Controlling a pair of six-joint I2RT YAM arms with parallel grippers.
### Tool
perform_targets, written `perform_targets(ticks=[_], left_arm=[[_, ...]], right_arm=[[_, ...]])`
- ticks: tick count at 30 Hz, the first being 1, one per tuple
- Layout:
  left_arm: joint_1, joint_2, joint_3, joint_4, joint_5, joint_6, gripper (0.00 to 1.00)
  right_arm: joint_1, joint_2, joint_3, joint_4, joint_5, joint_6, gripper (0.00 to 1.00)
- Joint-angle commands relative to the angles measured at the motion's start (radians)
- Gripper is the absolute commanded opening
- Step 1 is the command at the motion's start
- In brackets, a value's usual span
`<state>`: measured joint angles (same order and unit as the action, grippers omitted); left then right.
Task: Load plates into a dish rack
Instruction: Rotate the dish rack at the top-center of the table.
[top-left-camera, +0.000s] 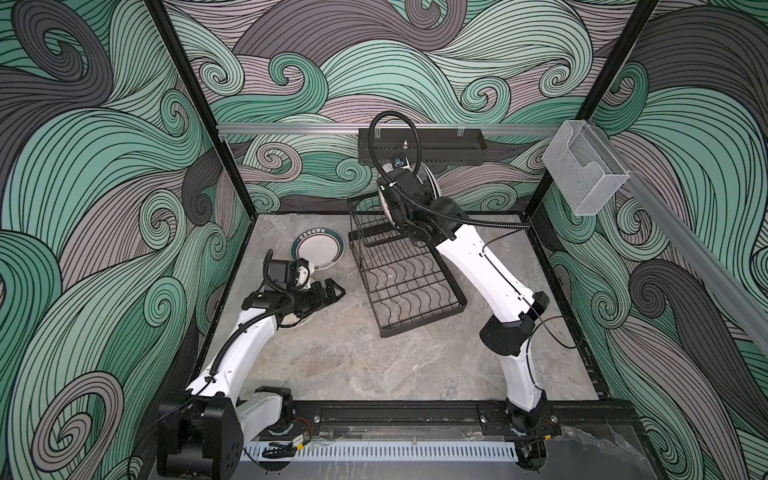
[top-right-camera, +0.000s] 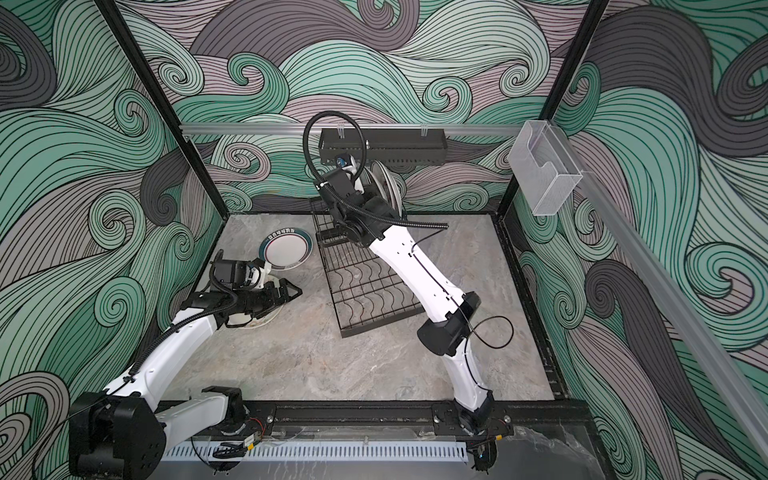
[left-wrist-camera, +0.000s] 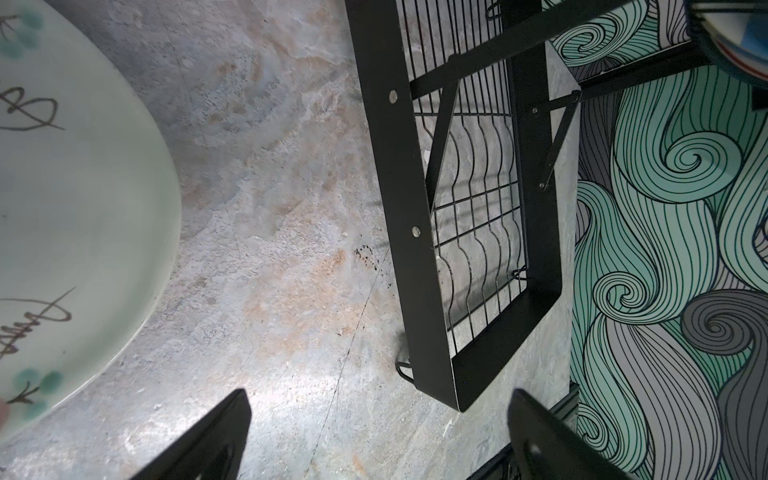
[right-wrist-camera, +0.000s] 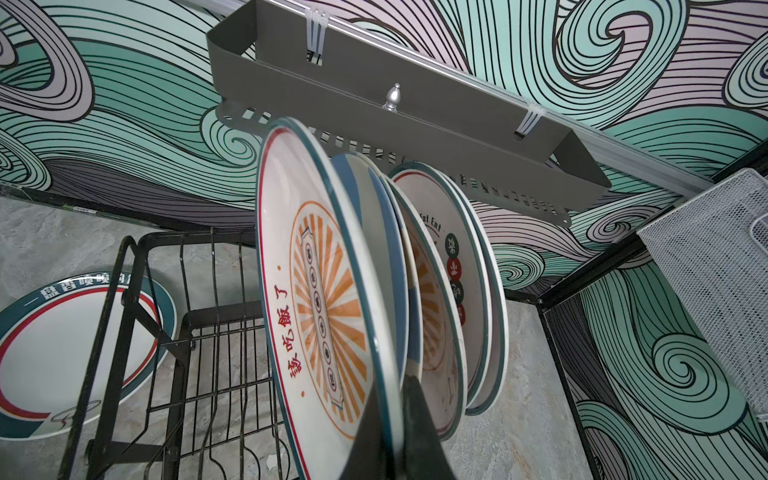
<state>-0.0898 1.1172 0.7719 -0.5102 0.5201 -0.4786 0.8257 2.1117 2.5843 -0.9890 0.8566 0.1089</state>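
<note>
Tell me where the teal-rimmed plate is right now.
In both top views the teal-rimmed plate lies flat on the table, just left of the dish rack, beyond the open left gripper.

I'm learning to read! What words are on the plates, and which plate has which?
"該吃飯了": red, on the orange-sunburst plate.
"一盘香喷喷": on the teal-rimmed plate lying flat; the rest is hidden behind the dish rack.
"at Eat": on a rear plate; start hidden, dot characters too small.
Dark handwriting on the whitish plate: not readable.
</note>
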Motion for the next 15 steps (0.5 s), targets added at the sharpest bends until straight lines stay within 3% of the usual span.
perform_targets(ticks=[1,15], left_arm=[[-0.005,-0.013,0.025,-0.025,0.018,0.019,0.99],[-0.018,-0.014,0.024,-0.047,0.025,0.026,0.99]], right_arm=[[-0.002,0.011,0.021,0.036,0.053,0.024,0.00],[-0.034,0.015,0.001,0.036,0.079,0.052,0.00]])
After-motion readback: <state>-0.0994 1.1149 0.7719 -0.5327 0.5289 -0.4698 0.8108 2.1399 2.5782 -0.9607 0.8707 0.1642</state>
